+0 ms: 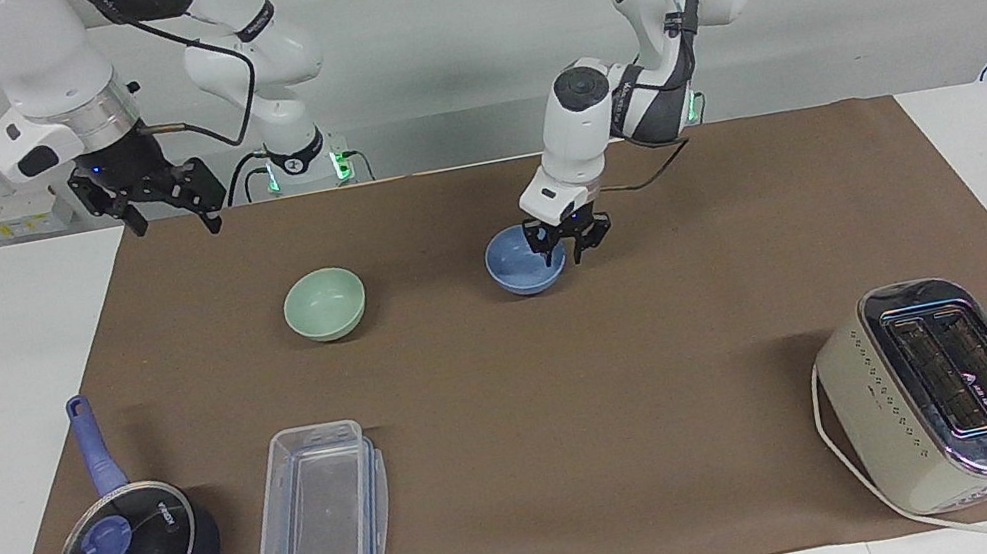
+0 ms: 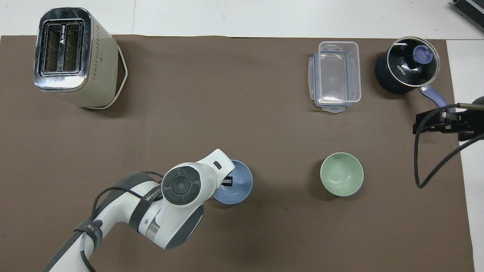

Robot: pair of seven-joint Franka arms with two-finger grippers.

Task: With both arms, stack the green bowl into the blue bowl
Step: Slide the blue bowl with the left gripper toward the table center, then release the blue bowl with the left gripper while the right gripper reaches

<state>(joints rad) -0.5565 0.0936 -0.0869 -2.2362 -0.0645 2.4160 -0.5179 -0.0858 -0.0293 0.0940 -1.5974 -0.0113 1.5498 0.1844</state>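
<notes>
The blue bowl [image 1: 526, 264] is set upright on the brown-papered counter [image 1: 528, 474], and the left gripper [image 1: 570, 248] is placed at its rim on the side toward the left arm's end of the counter, its fingers [image 1: 547, 254] spread apart across the wall, one seen inside the bowl and one outside it, so the wall appears to be no longer pinched, though contact cannot be ruled out. The green bowl [image 1: 324, 303] is seen upright and untouched beside the blue bowl, toward the right arm's end of the counter and well apart from those fingers. The right gripper [image 1: 164, 205] is held in the air over the counter's edge at the right arm's end, fingers spread wide and nothing between them, with the green bowl well apart from them. Both bowls are judged to be light, stiff and glossy, hence slippery and likely to chip if dropped. A hold is best taken on the green bowl's rim, one finger inside and one outside the wall, since the rounded body gives no flat face to be squeezed.
</notes>
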